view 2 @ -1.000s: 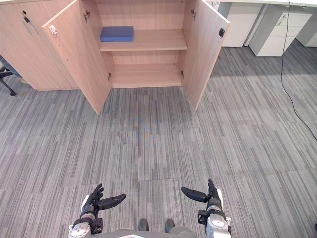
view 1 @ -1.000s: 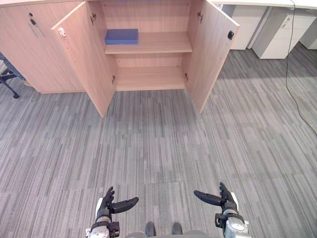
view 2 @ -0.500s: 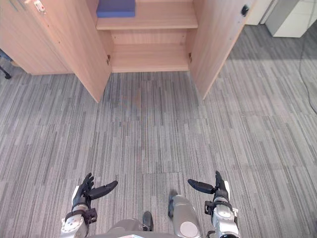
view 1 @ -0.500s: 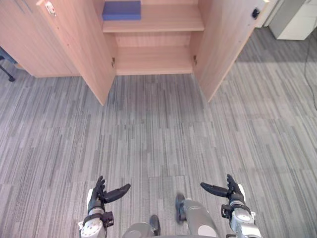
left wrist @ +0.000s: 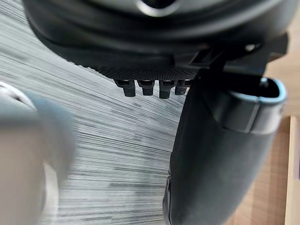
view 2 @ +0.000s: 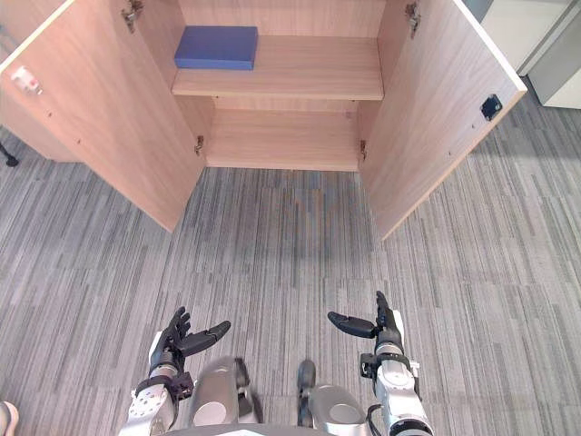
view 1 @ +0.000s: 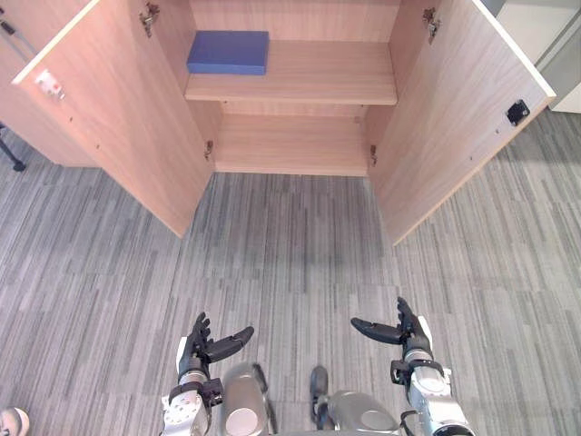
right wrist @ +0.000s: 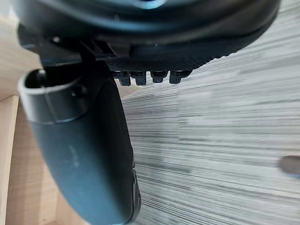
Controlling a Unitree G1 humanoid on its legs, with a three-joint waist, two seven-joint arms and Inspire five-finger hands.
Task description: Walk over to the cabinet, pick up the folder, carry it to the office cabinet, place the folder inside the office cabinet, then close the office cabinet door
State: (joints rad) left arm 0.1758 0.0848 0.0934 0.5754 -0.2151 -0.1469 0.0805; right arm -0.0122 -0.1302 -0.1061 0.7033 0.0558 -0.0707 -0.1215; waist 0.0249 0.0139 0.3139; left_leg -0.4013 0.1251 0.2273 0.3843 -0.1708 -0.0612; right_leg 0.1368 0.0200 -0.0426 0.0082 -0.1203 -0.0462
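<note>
Now my approach walk to the open cabinet [view 1: 118,118].
Left hand [view 1: 201,350] and right hand [view 1: 399,331] are empty, fingers [view 1: 199,329] spread; next I reach the folder [view 1: 228,53] on the shelf [view 1: 318,77].

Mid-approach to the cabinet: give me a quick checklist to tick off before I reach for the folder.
1. Cabinet's left door and right door swung wide open: ok.
2. Blue folder lying flat at the left end of the upper shelf: ok.
3. Left hand open, holding nothing: ok.
4. Right hand open, holding nothing: ok.
5. Folder within reach: not ok; both hands hang low over the carpet, well short of the shelf.
</note>
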